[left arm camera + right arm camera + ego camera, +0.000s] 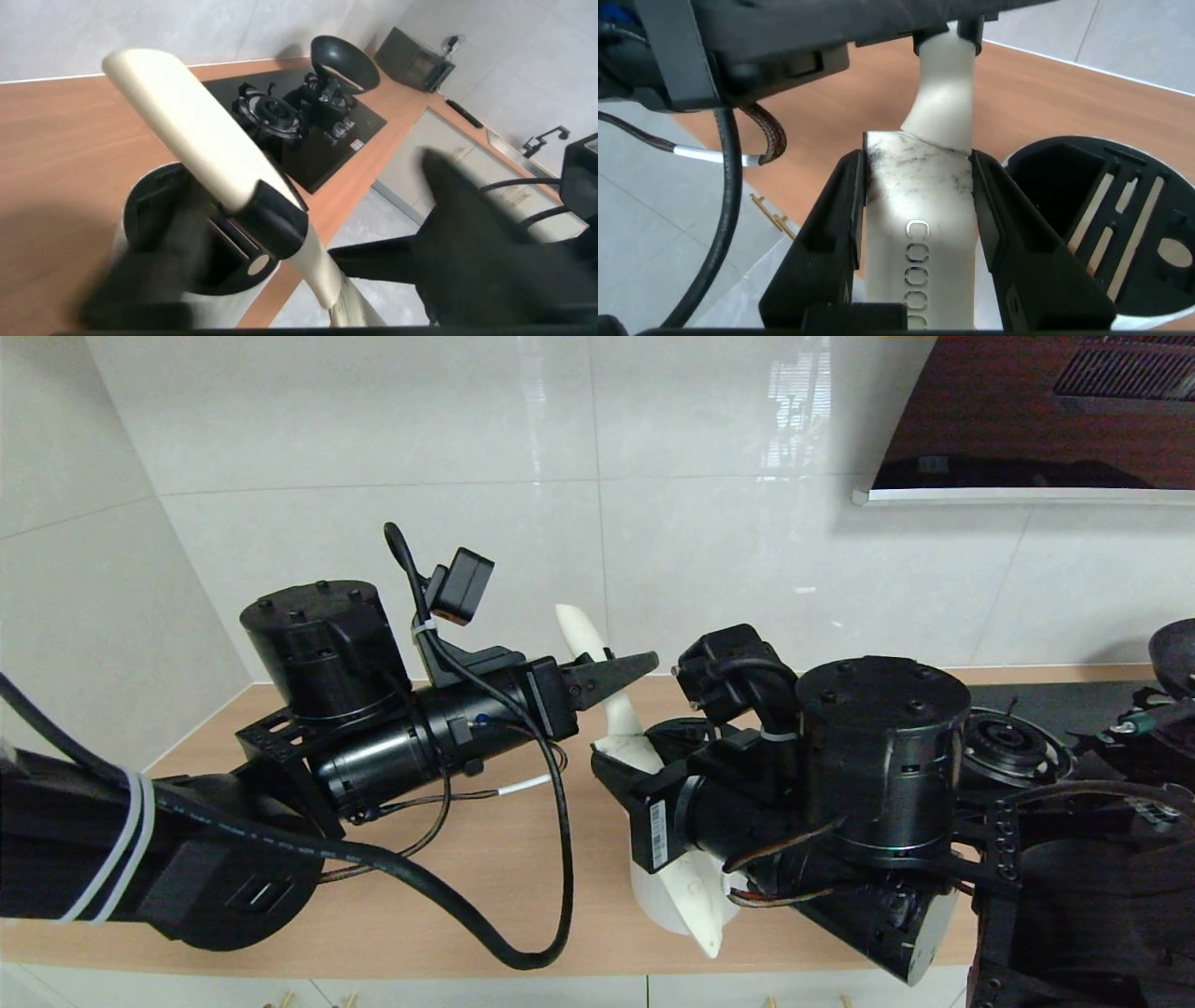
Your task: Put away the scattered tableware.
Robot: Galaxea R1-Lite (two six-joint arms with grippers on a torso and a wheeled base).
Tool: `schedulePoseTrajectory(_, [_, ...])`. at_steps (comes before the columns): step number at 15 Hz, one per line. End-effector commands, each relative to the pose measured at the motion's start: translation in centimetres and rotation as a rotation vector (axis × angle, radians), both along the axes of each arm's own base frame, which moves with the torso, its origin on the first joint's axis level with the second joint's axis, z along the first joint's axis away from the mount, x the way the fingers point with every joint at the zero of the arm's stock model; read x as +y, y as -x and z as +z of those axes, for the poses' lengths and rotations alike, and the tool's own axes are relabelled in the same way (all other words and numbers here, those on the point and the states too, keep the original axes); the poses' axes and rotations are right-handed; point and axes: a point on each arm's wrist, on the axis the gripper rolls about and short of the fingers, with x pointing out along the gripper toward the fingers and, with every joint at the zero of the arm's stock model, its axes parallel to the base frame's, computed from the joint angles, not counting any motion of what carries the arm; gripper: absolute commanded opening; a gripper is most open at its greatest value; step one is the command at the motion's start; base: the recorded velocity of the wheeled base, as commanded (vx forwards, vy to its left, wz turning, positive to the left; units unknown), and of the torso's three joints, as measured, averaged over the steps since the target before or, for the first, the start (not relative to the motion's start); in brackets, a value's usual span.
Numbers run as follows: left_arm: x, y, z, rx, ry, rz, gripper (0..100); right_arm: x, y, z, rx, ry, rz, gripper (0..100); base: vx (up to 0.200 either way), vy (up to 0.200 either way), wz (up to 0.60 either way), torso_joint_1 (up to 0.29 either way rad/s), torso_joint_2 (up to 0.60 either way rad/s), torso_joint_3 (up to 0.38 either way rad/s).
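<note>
Slotted spatula (581,633) (187,121) (920,215): cream-white, held off the table by the right tool. It is tilted, with the handle end raised toward the tiled wall and the blade end lower and nearer the table's front edge.
Left tool (611,674): still open around the spatula's handle. In the left wrist view one black finger shows on each side of the handle.
Right tool (624,758) (920,187): pinching the spatula's blade by its two side edges, with the row of slots between the fingers. A smudged dark mark shows on the blade between the fingers.
Utensil holder (653,901) (121,224): a white cylinder with a black slotted insert, standing upright on the table near its front edge. It is just beside and below the blade; I cannot tell whether the two touch.
Table (467,859): a light wood top that runs back to the wall.
Gas stove (1008,737) (280,107): black, set into the table to the robot's right, well apart from the holder.
Pan (1176,653) (344,61): black, sitting on the stove's far burner.
Range hood (1027,420): dark, mounted on the wall above the stove.
Tiled wall (653,523): pale and glossy behind the table.
</note>
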Motion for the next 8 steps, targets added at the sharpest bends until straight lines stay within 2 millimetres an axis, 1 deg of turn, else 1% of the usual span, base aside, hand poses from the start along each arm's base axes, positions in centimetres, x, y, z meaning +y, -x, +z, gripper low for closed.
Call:
schedulePoseTrajectory(1, [-0.08,-0.11,-0.26,0.008,-0.004,-0.002,0,-0.01,0.02,-0.02,0.000,0.000,0.000,0,0.000,0.000,0.00,0.000,0.00,0.000])
schedulePoseTrajectory(6, [-0.04,-0.03,-0.10,0.009,0.001,-0.003,0,0.02,0.00,-0.05,0.000,-0.002,0.000,0,0.000,0.000,0.00,0.000,0.00,0.000])
schedulePoseTrajectory(8, [0.05,0.12,0.25,0.019,0.021,-0.004,0,-0.03,-0.02,-0.06,-0.004,-0.006,-0.002,0,0.000,0.000,0.00,0.000,0.00,0.000])
